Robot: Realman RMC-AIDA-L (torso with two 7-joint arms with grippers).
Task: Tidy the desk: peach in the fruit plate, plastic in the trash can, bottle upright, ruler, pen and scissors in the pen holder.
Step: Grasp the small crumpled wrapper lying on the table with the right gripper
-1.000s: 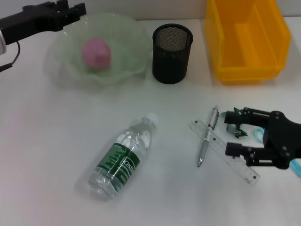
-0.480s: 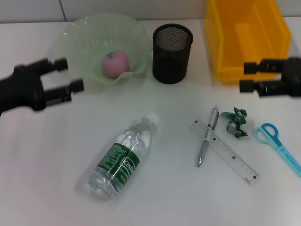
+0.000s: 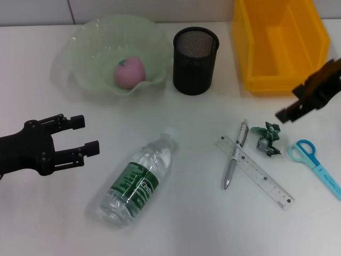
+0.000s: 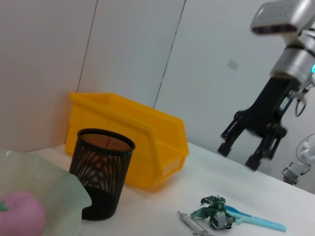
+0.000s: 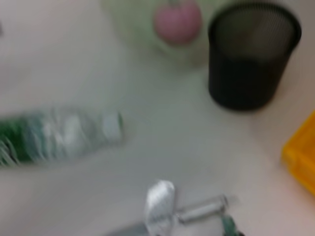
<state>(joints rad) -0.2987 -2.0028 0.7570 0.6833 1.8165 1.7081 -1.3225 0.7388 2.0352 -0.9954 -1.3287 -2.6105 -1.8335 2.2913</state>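
The pink peach (image 3: 130, 72) lies in the pale green fruit plate (image 3: 85, 48). The clear bottle (image 3: 138, 178) with a green label lies on its side. The pen (image 3: 234, 154) lies across the clear ruler (image 3: 254, 172). The crumpled green plastic (image 3: 268, 138) and the blue scissors (image 3: 314, 165) lie to their right. The black mesh pen holder (image 3: 195, 60) stands upright. My left gripper (image 3: 80, 136) is open and empty, left of the bottle. My right gripper (image 3: 287, 102) is open and empty, above the plastic; it also shows in the left wrist view (image 4: 251, 150).
The yellow bin (image 3: 279, 42) stands at the back right, next to the pen holder. In the left wrist view the bin (image 4: 133, 132), pen holder (image 4: 101, 172), peach (image 4: 19, 216) and plastic (image 4: 212, 211) show. The right wrist view shows the bottle (image 5: 54, 137) and pen holder (image 5: 251, 54).
My left gripper has moved from the plate's rim forward to beside the bottle. My right gripper has left the ruler and plastic and now hangs in front of the bin. The peach has shifted in the plate.
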